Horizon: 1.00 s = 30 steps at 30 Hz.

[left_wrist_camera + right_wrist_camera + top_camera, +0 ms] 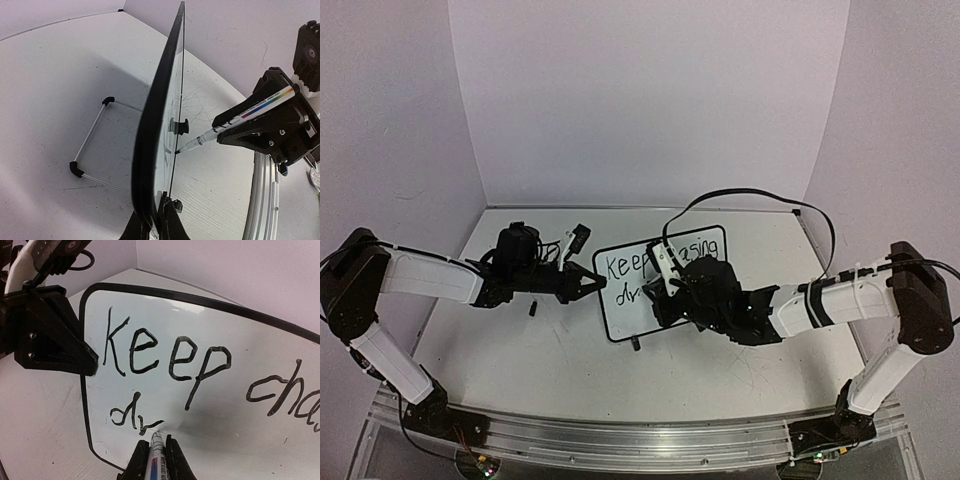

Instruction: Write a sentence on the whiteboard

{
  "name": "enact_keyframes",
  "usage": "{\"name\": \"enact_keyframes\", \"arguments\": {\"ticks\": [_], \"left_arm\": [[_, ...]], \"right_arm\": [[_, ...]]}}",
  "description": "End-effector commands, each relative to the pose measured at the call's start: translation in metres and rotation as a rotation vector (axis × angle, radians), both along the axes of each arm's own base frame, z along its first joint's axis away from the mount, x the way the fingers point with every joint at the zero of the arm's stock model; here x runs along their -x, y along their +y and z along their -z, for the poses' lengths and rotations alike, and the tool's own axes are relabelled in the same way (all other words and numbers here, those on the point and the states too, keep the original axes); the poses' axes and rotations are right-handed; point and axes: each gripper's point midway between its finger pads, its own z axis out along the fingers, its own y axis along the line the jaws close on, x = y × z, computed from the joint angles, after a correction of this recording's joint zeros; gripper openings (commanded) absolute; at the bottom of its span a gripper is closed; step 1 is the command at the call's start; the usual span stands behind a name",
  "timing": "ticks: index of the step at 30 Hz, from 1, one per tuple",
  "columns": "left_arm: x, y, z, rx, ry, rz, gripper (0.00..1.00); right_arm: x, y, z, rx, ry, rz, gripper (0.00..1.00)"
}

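On the desk (pixel 520 350), centre: whiteboard (pixel 616 316) standing on its lower long edge, written face toward the arm bases
sentence (pixel 170 357): black marker lettering; right wrist view reads "Keep cha", the rest cut by the frame edge; lower line shows only "dr"; top view shows "Keep" and "asing" either side of the right gripper
left gripper (pixel 590 283): jaws closed on the whiteboard's left edge; board seen edge-on between them in left wrist view
right gripper (pixel 155 452): jaws closed around marker (pixel 245 115); barrel points at the board
marker tip: touching board face just right of the "r" in the lower line
stand (pixel 89 145): thin wire loop, black corners, flat on desk behind the board
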Motion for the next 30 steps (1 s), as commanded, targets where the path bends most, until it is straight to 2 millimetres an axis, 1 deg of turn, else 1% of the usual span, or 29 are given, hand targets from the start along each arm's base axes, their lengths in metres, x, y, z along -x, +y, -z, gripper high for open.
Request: {"name": "enact_keyframes", "arguments": {"ticks": [1, 4, 7, 12, 16, 25, 30], "left_arm": [[-0.030, 0.018, 0.001, -0.087, -0.094, -0.136, 0.00], [-0.030, 0.018, 0.000, -0.088, -0.097, -0.135, 0.00], [-0.030, 0.018, 0.000, -0.089, -0.099, -0.136, 0.00], [-0.030, 0.018, 0.001, -0.090, -0.095, -0.134, 0.00], [-0.030, 0.018, 0.001, -0.089, -0.095, -0.135, 0.00], [-0.030, 0.018, 0.000, -0.087, -0.095, -0.135, 0.00], [-0.030, 0.017, -0.001, -0.084, -0.097, -0.131, 0.00]], "right_arm": [[-0.012, 0.002, -0.018, -0.042, -0.039, 0.049, 0.00], [-0.014, 0.001, -0.014, -0.028, -0.033, 0.067, 0.00], [-0.017, -0.005, -0.012, -0.015, -0.035, 0.099, 0.00], [-0.021, -0.018, -0.017, -0.013, -0.053, 0.161, 0.00], [-0.023, -0.023, -0.023, -0.028, -0.071, 0.183, 0.00], [-0.024, -0.018, -0.036, -0.064, -0.102, 0.170, 0.00], [-0.024, -0.013, -0.037, -0.069, -0.103, 0.157, 0.00]]}}
